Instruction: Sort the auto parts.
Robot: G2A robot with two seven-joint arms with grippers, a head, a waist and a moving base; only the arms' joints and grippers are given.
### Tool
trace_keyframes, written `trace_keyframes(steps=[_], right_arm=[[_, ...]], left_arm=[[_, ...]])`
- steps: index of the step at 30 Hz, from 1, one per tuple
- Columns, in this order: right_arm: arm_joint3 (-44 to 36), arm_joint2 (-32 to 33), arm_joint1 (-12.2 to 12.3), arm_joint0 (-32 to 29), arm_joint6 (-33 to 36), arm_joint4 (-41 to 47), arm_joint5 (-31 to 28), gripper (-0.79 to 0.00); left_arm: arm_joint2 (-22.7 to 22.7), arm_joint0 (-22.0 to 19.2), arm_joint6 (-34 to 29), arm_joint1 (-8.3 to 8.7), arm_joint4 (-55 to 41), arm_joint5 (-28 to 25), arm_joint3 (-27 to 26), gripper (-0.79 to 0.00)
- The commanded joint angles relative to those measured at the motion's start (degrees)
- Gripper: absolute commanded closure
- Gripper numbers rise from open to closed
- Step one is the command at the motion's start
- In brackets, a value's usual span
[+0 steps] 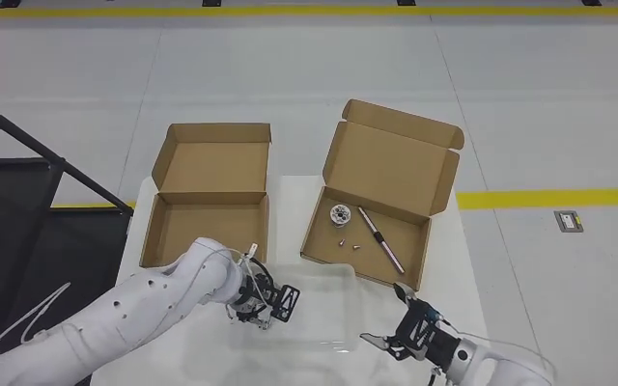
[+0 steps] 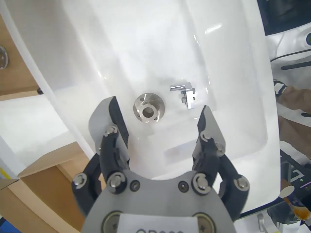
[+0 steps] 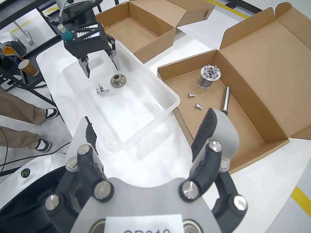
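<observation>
We hang our left gripper [image 2: 159,109], jaws spread, over the left end of the tray [image 2: 145,25], the flange [image 2: 149,111] lying bore-up just ahead between its jaws with the bracket [image 2: 185,93] beside it, while our right gripper [image 3: 150,118], likewise spread and empty, sits outside the tray, farther off.

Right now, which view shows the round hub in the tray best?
Left wrist view: the hub is close, bore and flange clear. Right wrist view shows it farther off; top view, too small to tell.
</observation>
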Motion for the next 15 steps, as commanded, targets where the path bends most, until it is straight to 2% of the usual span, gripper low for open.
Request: trace_keyframes(steps=[1,5,9,11,13,15], right_arm=[[0.41,-0.41,0.09,0.62,0.40,0.05,0.24,-0.785],[0.97,-1.14,0.28,1.53,0.92,0.32,0.65,-0.785],[1.23,-1.52,0.49,1.99,1.42,0.64,0.96,-0.785],[1.30,-1.62,0.60,2.12,1.61,0.84,1.21,-0.785],[1.35,-1.69,0.72,2.25,1.83,0.94,1.37,-0.785],[1.34,-1.77,0.83,2.34,1.94,1.07,1.50,-0.785]], left_arm=[[0.01,0.09,-1.11,-0.67,-0.30,0.00,1.22,-0.616],[0.01,0.74,-2.35,-2.19,-0.37,0.00,3.75,-0.579],[0.01,0.90,-2.45,-3.69,-0.39,0.00,6.10,-0.579],[0.01,0.91,-3.11,-4.32,0.17,0.00,7.43,-0.536],[0.01,0.82,-3.01,-4.94,0.18,0.00,8.43,-0.548],[0.01,0.59,-2.86,-5.50,0.37,0.00,9.74,-0.511]])
